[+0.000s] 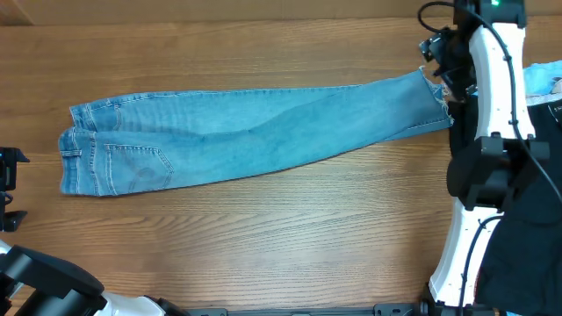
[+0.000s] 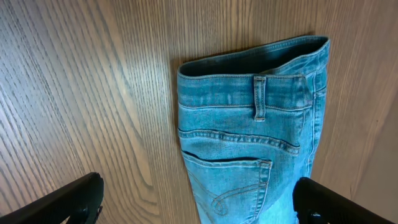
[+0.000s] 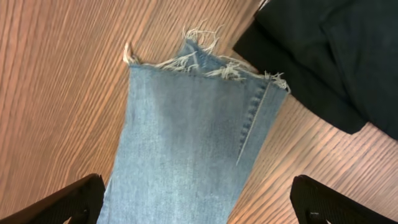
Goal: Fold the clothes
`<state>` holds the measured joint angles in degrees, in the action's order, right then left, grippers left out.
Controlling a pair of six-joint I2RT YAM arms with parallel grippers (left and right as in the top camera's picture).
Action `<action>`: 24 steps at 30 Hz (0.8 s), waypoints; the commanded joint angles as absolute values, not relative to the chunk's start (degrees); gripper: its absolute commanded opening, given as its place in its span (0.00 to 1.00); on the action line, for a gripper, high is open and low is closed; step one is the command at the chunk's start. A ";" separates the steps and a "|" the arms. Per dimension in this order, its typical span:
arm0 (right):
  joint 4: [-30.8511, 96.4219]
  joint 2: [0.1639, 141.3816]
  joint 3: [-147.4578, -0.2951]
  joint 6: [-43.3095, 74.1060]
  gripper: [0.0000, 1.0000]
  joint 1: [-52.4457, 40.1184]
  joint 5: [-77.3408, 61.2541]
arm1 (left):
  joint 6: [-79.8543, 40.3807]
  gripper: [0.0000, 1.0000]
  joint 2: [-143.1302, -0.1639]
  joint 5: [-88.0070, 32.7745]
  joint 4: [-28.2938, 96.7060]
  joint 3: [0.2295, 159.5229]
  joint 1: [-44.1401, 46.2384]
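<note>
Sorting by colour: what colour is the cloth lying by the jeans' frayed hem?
The cloth is black; right wrist view shows it best.

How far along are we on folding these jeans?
Done: jeans lie flat, legs apparently stacked one on the other, stretched full length. In hand: nothing; left jaws open over the waistband, right jaws open over the frayed hems. Left: folding them crosswise; no such fold shows yet.
</note>
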<state>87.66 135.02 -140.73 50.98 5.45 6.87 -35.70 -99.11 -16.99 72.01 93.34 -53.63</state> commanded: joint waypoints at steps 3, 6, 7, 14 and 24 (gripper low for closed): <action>87.48 133.62 -141.71 50.57 1.00 5.39 7.27 | -36.21 1.00 -98.06 -17.41 71.94 93.47 -53.56; 87.48 133.62 -141.71 50.57 1.00 5.39 7.27 | -36.21 1.00 -98.06 -17.41 71.94 93.47 -53.56; 87.50 133.62 -141.71 50.57 1.00 5.39 7.27 | -36.21 1.00 -98.06 -17.41 71.94 93.47 -53.56; 87.50 133.62 -141.71 50.57 1.00 5.39 7.27 | -36.21 1.00 -98.06 -17.41 71.94 93.47 -53.56; 86.91 133.62 -141.71 50.57 1.00 5.39 7.29 | -36.21 1.00 -98.06 -17.41 71.94 93.47 -53.56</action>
<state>87.64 135.02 -140.73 50.94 5.48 6.85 -35.70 -99.11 -16.99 72.03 93.34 -53.63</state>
